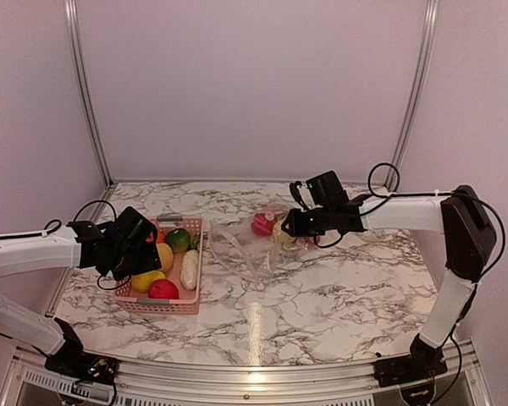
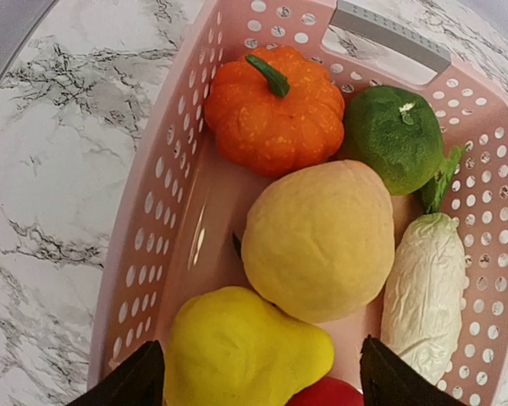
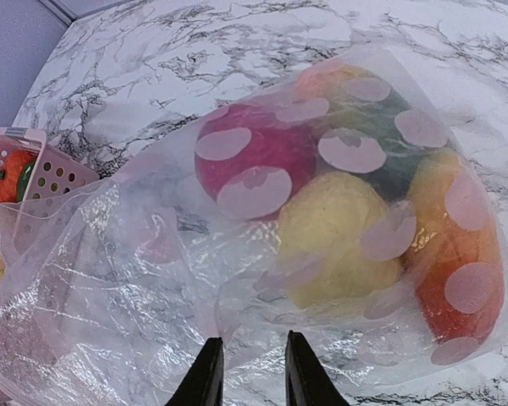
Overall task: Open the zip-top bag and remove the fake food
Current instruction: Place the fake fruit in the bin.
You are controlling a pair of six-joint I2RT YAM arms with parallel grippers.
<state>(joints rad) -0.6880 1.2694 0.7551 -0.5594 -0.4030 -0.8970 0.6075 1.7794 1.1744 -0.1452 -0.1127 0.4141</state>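
The clear zip-top bag (image 1: 241, 245) lies crumpled at mid-table; it also fills the right wrist view (image 3: 110, 279). Fake food sits inside its far end: a red piece (image 3: 254, 161), a yellow one (image 3: 339, 228), an orange one (image 3: 449, 271) and a dark green one (image 3: 381, 144). My right gripper (image 3: 252, 355) hangs just over the bag's film near the food, its jaws a narrow gap apart and empty. My left gripper (image 2: 254, 381) is wide open over the pink basket (image 2: 161, 228), its fingers either side of a yellow pear (image 2: 237, 351).
The basket (image 1: 165, 306) stands left of the bag and holds an orange pumpkin (image 2: 275, 114), a green fruit (image 2: 398, 135), a pale yellow fruit (image 2: 322, 241), a white radish (image 2: 423, 296) and a red piece (image 2: 330, 393). Walls enclose the marble table.
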